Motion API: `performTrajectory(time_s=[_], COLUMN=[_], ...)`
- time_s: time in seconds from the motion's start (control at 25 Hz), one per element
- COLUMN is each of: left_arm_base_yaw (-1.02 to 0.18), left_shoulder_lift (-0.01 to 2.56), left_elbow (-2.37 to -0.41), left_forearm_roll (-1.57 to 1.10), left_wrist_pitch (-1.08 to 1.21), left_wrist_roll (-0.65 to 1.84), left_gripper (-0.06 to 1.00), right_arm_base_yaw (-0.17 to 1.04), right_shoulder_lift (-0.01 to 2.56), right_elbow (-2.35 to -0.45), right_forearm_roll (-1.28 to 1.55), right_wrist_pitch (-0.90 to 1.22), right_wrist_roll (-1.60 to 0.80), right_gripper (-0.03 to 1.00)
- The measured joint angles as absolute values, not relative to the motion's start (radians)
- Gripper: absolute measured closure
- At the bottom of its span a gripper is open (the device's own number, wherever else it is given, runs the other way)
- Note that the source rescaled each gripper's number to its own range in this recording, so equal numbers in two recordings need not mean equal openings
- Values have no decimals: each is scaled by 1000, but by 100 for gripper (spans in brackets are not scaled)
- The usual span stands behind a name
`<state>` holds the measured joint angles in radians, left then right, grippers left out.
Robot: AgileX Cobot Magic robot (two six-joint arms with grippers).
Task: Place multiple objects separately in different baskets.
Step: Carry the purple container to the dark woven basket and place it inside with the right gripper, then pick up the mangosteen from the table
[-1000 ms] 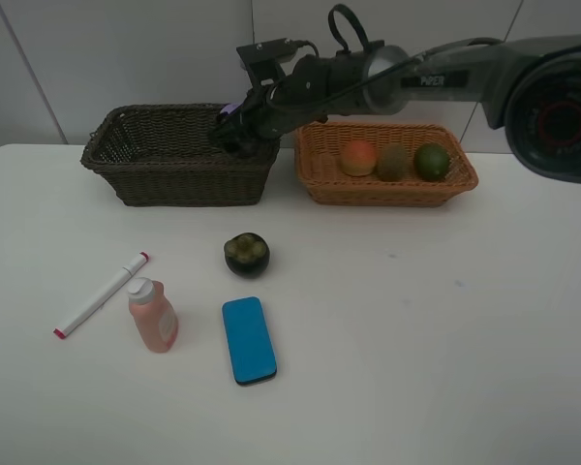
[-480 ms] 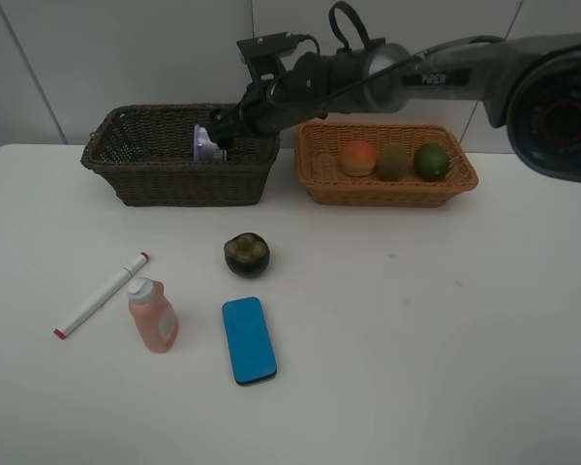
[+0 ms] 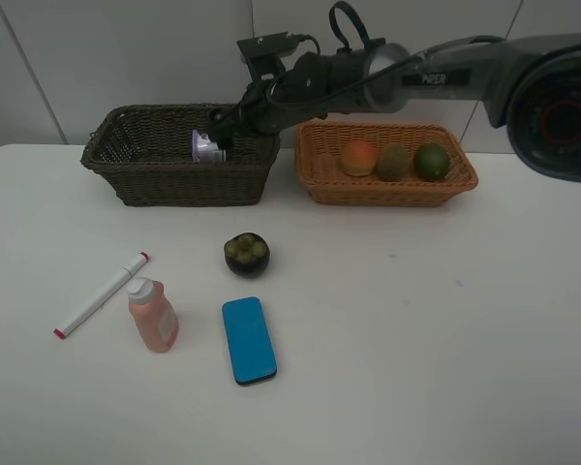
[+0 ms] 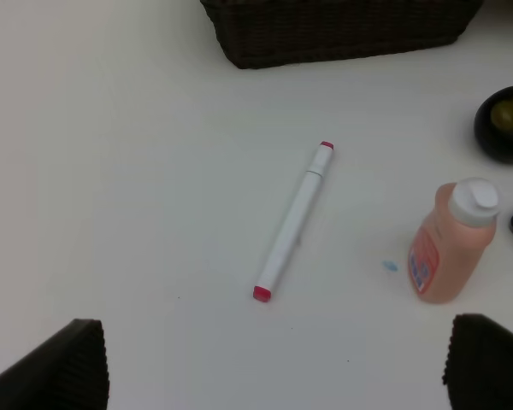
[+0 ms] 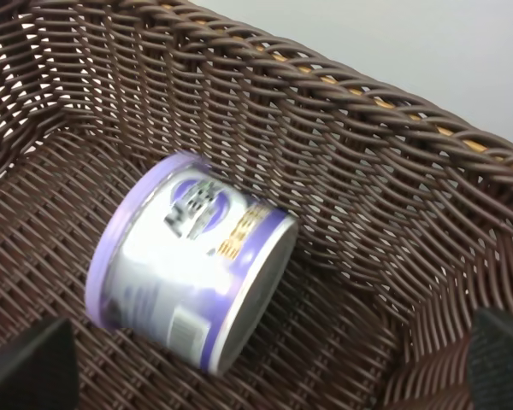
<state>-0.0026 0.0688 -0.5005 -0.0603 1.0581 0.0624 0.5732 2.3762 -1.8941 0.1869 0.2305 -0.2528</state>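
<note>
Plainly, the tub [image 5: 188,265] lies on its side on the floor of the dark basket [image 3: 174,184], near a corner, and the gripper does not touch it. It looks light and stiff, with a smooth round wall that would roll. Any hold belongs across that wall or across its flat ends.

The right gripper [image 3: 221,134] hangs over it, jaws spread wide and holding nothing. Its arm stretches across from the right, wrist tipped down into the basket.

On the surface [image 3: 416,320] lie the marker [image 4: 292,222], mangosteen [image 3: 246,254] and block [image 3: 248,339], and the bottle [image 4: 449,248] stands upright.
- **Marker:** thin, light and apt to roll, best pinched across mid-barrel.
- **Bottle:** probably soft-walled and easy to tip, best taken across the body below the cap.

The left gripper [image 4: 274,367] hovers above these two, jaws wide apart and empty.
</note>
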Motion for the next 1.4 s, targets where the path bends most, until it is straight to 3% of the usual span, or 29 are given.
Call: performTrajectory(time_s=[0.8, 1.4], left_arm_base_yaw=[-3, -3], left_shoulder_lift=[69, 69], left_elbow=[-500, -500], left_forearm_roll=[-60, -60], left_wrist_pitch=[1058, 1058], left_wrist_roll=[62, 62], left_gripper=[-6, -6], right_arm_base_yaw=[573, 573], right_shoulder_lift=[2315, 2153], right_elbow=[-1894, -1894], right_forearm_roll=[187, 33], right_wrist_pitch=[341, 758], right_wrist_roll=[-250, -178], right_gripper=[-3, -3])
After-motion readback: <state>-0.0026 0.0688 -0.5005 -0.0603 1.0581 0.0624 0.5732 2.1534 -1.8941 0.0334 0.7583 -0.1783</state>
